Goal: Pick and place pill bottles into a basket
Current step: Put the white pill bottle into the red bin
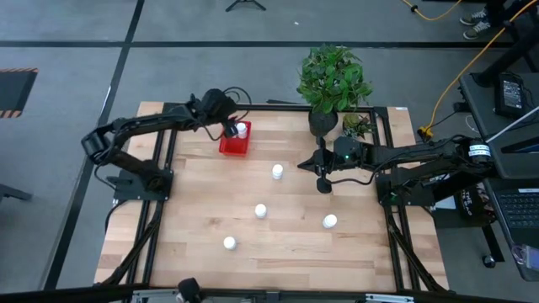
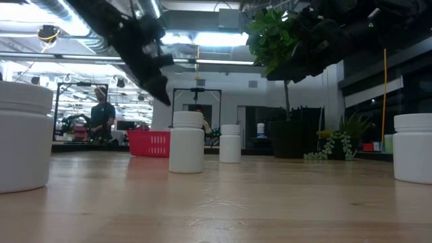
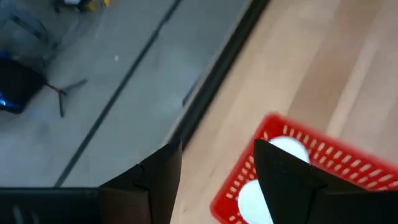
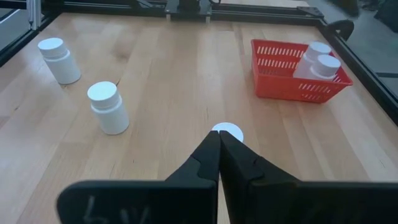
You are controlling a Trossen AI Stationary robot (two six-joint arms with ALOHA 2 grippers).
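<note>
Two pill bottles [image 4: 318,61] stand in the red basket [image 1: 234,145] near the table's far edge; the left gripper [image 3: 214,180], fingers apart and empty, hovers just above it, apparently after a drop. Four bottles [image 1: 277,172] stand mid-table, so one needs fetching next; the right gripper [image 4: 219,149] waits pinched together.

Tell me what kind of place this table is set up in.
Probably a robotics lab or workshop: cables trail over a bare floor, a side desk holds a laptop, and the low view shows exposed ceiling ducts and a person among equipment.

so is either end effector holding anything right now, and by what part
Nothing is held. The left end effector is open above the basket, which has two pill bottles in it. The right end effector is shut and empty.
</note>
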